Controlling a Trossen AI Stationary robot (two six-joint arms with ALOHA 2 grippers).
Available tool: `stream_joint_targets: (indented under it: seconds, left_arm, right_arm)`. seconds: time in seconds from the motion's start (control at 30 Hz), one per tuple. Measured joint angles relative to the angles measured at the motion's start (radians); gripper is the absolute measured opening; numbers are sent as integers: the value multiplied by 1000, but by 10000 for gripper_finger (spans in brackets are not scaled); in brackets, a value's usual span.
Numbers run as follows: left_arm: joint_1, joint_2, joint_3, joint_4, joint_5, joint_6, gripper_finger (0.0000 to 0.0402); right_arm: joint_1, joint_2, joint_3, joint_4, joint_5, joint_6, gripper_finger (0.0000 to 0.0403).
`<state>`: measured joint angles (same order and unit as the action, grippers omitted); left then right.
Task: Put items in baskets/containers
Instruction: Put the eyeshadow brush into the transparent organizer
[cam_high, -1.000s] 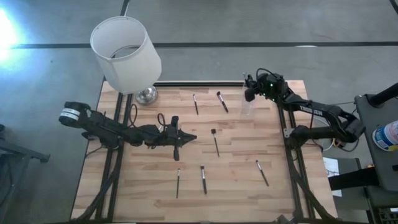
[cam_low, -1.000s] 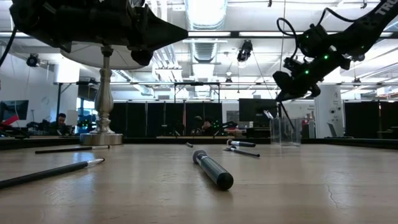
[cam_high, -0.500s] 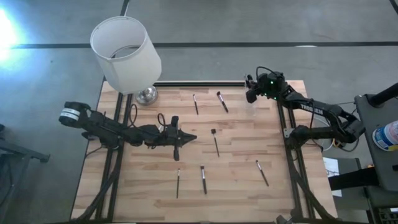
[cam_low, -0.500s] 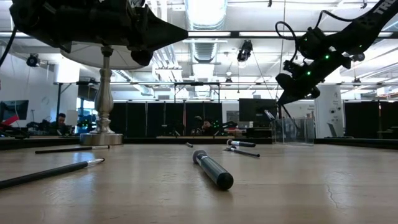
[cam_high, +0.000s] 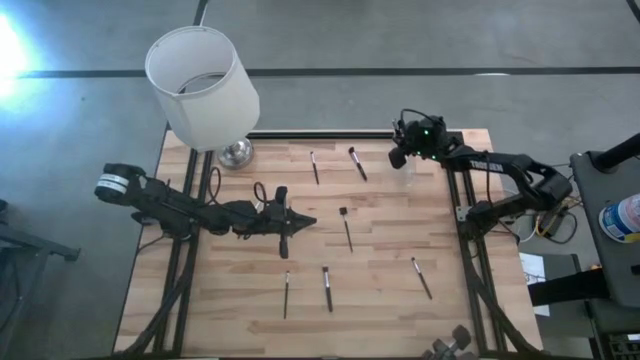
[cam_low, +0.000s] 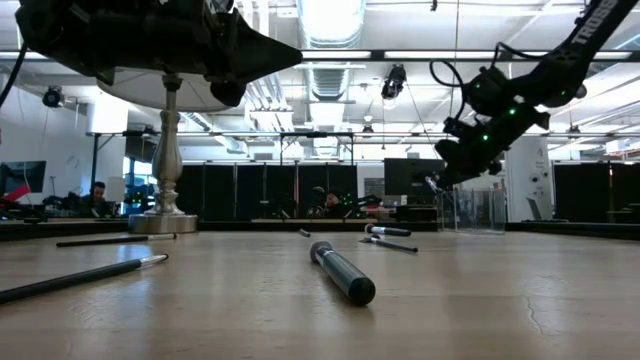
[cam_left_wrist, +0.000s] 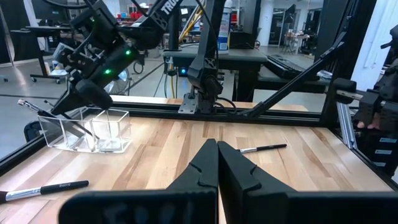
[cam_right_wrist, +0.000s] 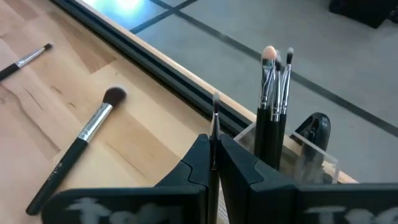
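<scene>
My right gripper (cam_high: 398, 158) hangs at the table's far right, just above the clear container (cam_high: 406, 180). In the right wrist view its fingers are shut on a thin brush (cam_right_wrist: 215, 115) that points up between them. Right beside it is the container (cam_right_wrist: 311, 155), with a few brushes (cam_right_wrist: 271, 118) standing in it. My left gripper (cam_high: 303, 222) hovers shut and empty over the middle left. Loose brushes lie on the wood: two at the back (cam_high: 314, 167) (cam_high: 357, 162), one in the middle (cam_high: 346, 228) and three near the front (cam_high: 286, 294) (cam_high: 326, 287) (cam_high: 421, 277).
A lamp with a big white shade (cam_high: 200, 85) and a metal foot (cam_high: 236, 152) stands at the back left corner. A black rail (cam_high: 320, 133) runs along the table's far edge. In the low view, a thick-handled brush (cam_low: 342, 272) lies close to the camera.
The right gripper has swung a little left and sunk lower toward the clear container, with the thin brush still in it. The left arm has not moved.
</scene>
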<state>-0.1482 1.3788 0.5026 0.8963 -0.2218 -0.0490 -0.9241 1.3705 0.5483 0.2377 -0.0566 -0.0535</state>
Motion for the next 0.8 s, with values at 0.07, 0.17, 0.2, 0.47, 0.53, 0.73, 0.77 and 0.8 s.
stream_joint_targets:
  seconds: [0.07,0.17,0.2,0.47,0.53,0.73,0.77,0.8]
  left_arm:
    - [0,0,0,0,0,0,0]
    - [0,0,0,0,0,0,0]
    - [0,0,0,0,0,0,0]
    - [0,0,0,0,0,0,0]
    - [0,0,0,0,0,0,0]
    - [0,0,0,0,0,0,0]
    - [0,0,0,0,0,0,0]
    - [0,0,0,0,0,0,0]
  right_arm:
    - [0,3,4,0,0,-3,13]
    - [0,1,9,0,0,-2,13]
    - [0,0,9,0,-1,-1,13]
    - [0,17,11,1,-4,16,13]
    - [0,19,11,3,-5,16,13]
    - [0,13,15,-3,-5,17,13]
    - [0,12,15,-2,-4,17,13]
    - [0,12,15,-3,-5,17,13]
